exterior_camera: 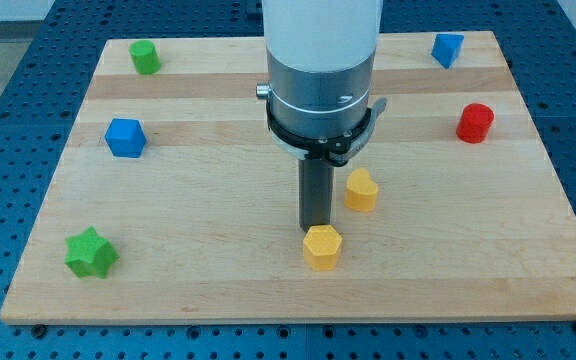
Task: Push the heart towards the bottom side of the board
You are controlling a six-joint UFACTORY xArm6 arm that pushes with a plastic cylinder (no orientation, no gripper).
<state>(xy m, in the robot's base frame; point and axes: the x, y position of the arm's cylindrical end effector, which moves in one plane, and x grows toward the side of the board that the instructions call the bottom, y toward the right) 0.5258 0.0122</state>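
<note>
The only view shows my tip [315,229] on the wooden board [218,270]. There is no claw, just a dark rod, so nothing opens or grips. The tip sits just behind the yellow hexagon [322,247], partly hidden by it. The yellow heart [361,190] lies just right of the rod, apart from it. Elsewhere: green star [91,252], blue cube [125,137], green block [146,57], blue block [447,49], red cylinder [475,123].
</note>
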